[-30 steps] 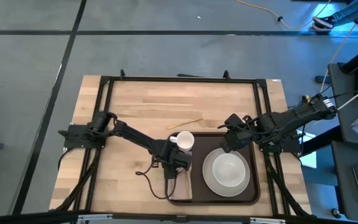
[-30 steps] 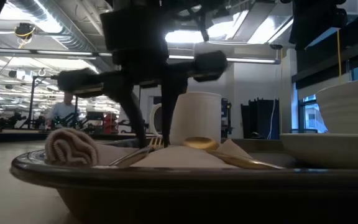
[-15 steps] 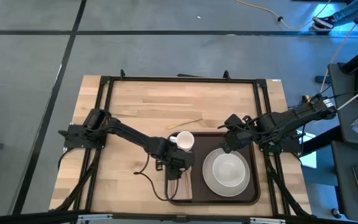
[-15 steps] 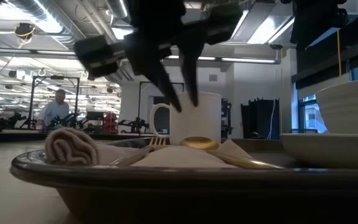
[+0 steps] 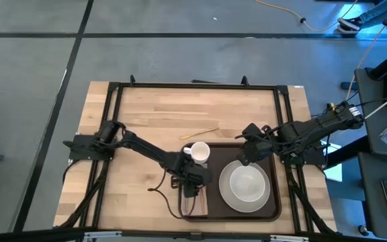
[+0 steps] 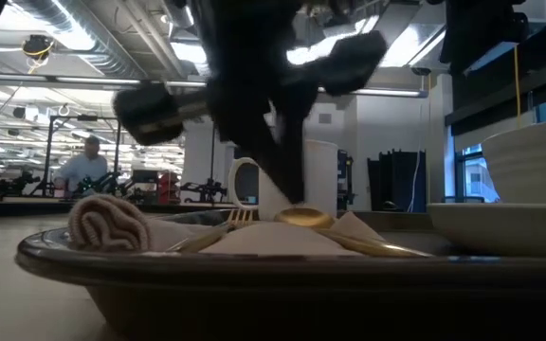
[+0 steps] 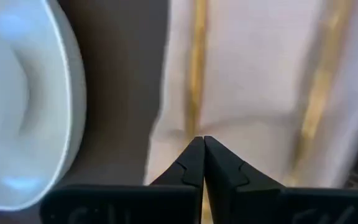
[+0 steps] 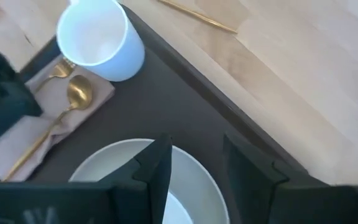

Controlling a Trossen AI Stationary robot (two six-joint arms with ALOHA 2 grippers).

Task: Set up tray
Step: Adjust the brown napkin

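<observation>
**Left arm is over the napkin again, fingers pressed together**

From above, the left gripper (image 5: 192, 186) has come back a little toward the cup (image 5: 199, 152) compared with half a second ago, and its elbow lies flatter; the right arm has not moved. The tray (image 5: 275, 210) sits at the near middle-right of the table (image 5: 146, 114), and it carries the plate (image 5: 246, 186), the cup and the napkin (image 5: 200, 203). One gold utensil (image 5: 201, 132) lies on the bare wood beyond the tray. The right gripper (image 5: 246, 156) waits over the far edge of the tray, beside the plate.

In the low view the left gripper (image 6: 287, 185) now hangs lower, its tip just above the spoon (image 6: 303, 219), where half a second ago it was higher. A rolled cloth (image 6: 107, 223) lies at the tray's end.

In the left wrist view I see my two fingers (image 7: 190, 163) touching each other with nothing between them, above the napkin (image 7: 253, 93), over the left one of the two gold handles (image 7: 196, 65).

In the right wrist view the fingers (image 8: 159, 163) stand apart and hold nothing, over the plate (image 8: 104, 163) and the tray (image 8: 166, 93).

I think the step is to arrange the cutlery on the napkin. To do it well I should spread the fingers before going lower, come down straight over one handle, and keep away from the cup.
</observation>
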